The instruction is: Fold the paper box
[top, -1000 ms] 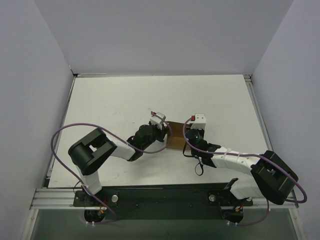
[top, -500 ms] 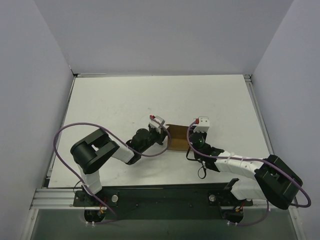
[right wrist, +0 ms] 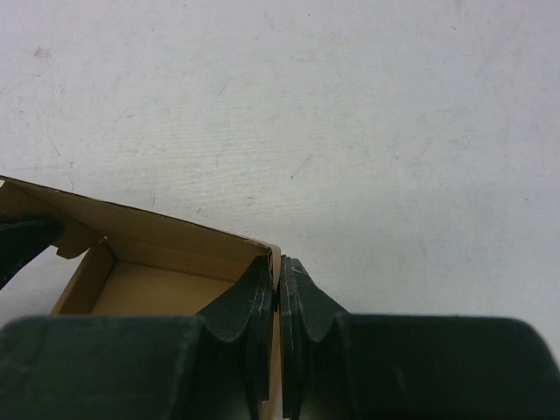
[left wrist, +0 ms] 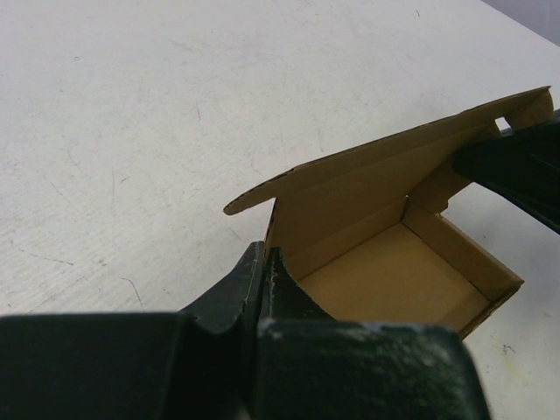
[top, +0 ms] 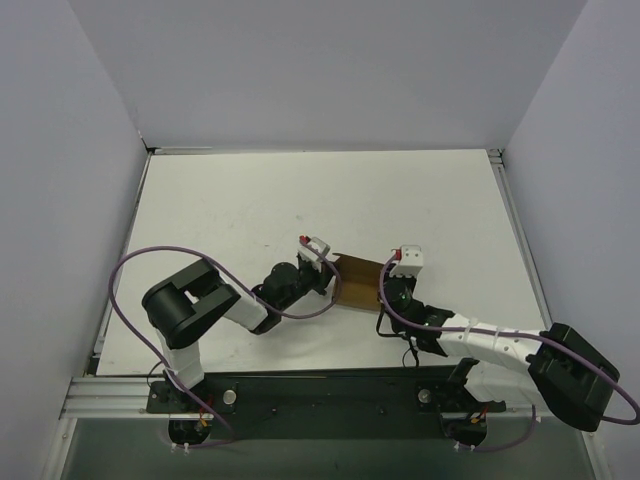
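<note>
The paper box [top: 356, 279] is a small brown cardboard tray with raised walls, lying mid-table between my two grippers. My left gripper [top: 330, 277] is shut on the box's left wall; in the left wrist view its fingertips [left wrist: 264, 262] pinch that wall beside the open box [left wrist: 398, 280], whose far flap stands up. My right gripper [top: 383, 288] is shut on the box's right wall; in the right wrist view it [right wrist: 278, 278] pinches the wall at the corner of the box [right wrist: 166, 262]. The dark left fingers show inside the box at the right wrist view's left edge.
The white table [top: 240, 200] is bordered by grey walls on three sides. Purple cables loop from both arms near the front edge. A metal rail [top: 320, 395] runs along the near side by the arm bases.
Both grippers and the box have shifted a little toward the front. The right arm has stretched out lower and further right; the box now appears wider between the grippers.
</note>
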Robot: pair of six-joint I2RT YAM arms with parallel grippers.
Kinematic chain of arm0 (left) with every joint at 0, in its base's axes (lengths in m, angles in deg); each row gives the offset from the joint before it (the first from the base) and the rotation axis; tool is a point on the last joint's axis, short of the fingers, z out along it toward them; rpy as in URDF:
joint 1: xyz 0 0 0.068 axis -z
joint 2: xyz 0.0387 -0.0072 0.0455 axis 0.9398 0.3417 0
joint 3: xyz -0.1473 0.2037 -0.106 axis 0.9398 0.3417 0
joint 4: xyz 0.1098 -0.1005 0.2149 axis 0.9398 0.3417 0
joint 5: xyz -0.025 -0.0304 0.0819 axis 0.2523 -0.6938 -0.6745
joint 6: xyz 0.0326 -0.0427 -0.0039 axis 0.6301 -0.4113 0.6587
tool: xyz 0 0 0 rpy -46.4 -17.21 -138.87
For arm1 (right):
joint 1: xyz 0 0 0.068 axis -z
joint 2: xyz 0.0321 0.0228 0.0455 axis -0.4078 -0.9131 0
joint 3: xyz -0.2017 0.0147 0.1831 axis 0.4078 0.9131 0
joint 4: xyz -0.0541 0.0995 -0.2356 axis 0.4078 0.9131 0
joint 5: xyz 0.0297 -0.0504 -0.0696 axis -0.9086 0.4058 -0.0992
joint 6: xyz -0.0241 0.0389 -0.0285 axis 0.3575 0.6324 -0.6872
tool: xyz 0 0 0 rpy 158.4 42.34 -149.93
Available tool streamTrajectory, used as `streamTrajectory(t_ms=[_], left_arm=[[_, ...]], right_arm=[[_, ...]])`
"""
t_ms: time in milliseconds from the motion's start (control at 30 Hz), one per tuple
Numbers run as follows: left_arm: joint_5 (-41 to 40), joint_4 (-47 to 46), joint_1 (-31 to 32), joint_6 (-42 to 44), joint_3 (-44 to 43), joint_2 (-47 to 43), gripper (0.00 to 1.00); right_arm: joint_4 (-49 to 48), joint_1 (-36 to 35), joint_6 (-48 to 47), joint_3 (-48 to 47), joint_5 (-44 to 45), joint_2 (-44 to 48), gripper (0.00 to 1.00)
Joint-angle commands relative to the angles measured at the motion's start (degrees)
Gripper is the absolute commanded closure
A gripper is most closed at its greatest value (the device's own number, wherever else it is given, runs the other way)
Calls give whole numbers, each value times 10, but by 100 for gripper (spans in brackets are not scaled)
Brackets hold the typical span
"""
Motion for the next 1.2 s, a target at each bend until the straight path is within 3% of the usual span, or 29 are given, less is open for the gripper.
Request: streamTrajectory(t_ms=[0,433,667,867,1167], left_arm=[[86,-4,44,-14,-2,-2,100],[71,5,60,-8,22,-22,100],[79,42,60,4,-7,-51,100],[92,101,53,29,-48,-88,100],[100,114,32,36,-87,-79,100]], right_arm=[[40,-44,72,10,-82,5,100],[157,-87,150,2,-36,7,100],[198,-88,125,-49,7,23,100],[162,-86,55,-82,28,45,100],[-27,-56,-15,-42,-49,2,100]])
